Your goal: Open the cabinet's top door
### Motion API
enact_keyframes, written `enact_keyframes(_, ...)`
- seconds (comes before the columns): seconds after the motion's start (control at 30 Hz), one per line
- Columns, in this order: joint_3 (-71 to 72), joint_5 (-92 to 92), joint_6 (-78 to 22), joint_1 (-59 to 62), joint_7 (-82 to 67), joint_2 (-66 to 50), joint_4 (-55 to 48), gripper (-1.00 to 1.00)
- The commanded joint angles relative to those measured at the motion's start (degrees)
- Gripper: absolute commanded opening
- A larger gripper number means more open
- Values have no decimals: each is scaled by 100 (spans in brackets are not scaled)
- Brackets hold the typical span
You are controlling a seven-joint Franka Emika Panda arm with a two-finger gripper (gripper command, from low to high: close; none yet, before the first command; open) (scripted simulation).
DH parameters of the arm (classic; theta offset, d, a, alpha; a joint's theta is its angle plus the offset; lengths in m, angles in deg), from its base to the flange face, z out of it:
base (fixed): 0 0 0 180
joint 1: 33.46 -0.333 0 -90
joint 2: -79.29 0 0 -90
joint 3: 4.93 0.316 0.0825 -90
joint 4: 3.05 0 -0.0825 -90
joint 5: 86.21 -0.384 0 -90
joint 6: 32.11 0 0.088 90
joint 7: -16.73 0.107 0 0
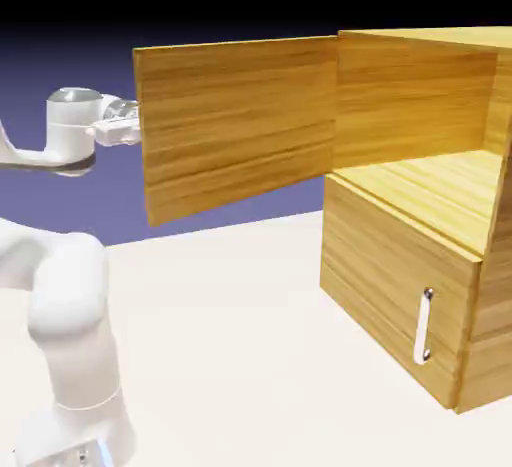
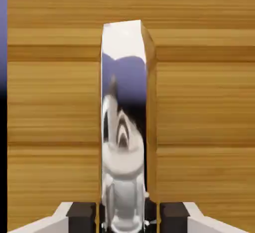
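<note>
— Where does the top door [image 1: 240, 125] stand?
— Swung wide out from the cabinet [image 1: 430, 285], upper compartment exposed; lower panel shut.
— And the gripper [image 2: 127, 217]?
— Pinched tight on the door's silver handle [image 2: 124, 127], fingers [image 2: 82, 216] either side.

The cabinet [image 1: 440, 185] is a boxy light-brown wood-grain unit. Its top door [image 1: 235, 125] — a wide wood-grain panel — stands swung wide open, reaching out from the cabinet's upper front corner toward the exterior view's left, so the upper compartment lies bare with its wooden floor in sight. The door's silver bar handle [image 2: 124, 127] — mirror-bright — runs upright against the panel in the hand view. Below the top door's opening, the cabinet's lower panel sits shut.
</note>
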State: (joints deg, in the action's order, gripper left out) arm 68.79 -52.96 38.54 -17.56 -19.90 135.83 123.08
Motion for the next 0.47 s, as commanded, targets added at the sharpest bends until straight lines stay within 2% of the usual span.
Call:
enact_keyframes(0.0,146,-63,-138,199,-27,5,-205,-100)
enact_keyframes(0.43,1434,-636,-1852,2607,-628,532,-2906,-100)
